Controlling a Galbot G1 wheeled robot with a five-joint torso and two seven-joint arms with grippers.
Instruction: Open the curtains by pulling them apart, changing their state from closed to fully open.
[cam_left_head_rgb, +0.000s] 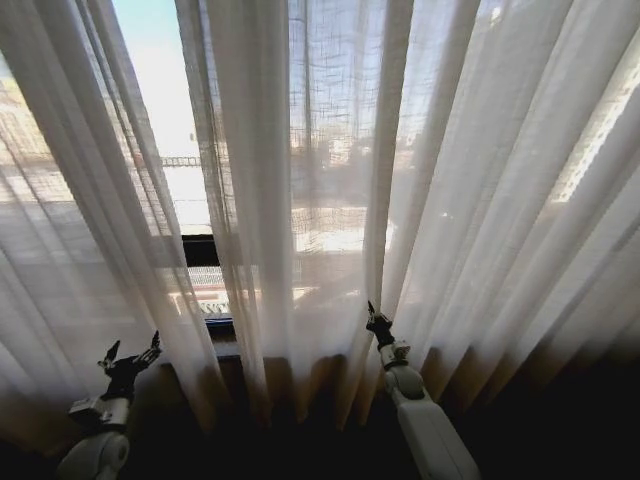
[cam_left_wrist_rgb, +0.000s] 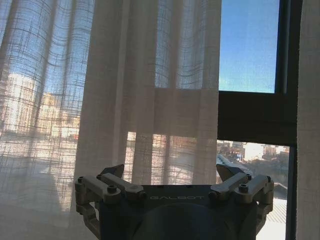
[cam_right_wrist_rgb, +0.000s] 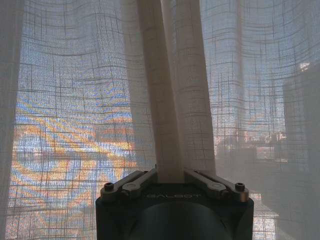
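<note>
Two sheer white curtains are seen hanging before the window. The left curtain (cam_left_head_rgb: 70, 230) is drawn toward the left, and the right curtain (cam_left_head_rgb: 400, 200) covers the middle and right of the glass. Between them one narrow gap is left, through which sky and one black window frame (cam_left_head_rgb: 200, 250) are shown. Two grippers are raised low in the head view. The left gripper (cam_left_head_rgb: 130, 357) is held with its fingers spread wide and nothing between them, just beside the left curtain's edge. The right gripper (cam_left_head_rgb: 372, 318) is closed on one bunched pleat of the right curtain.
</note>
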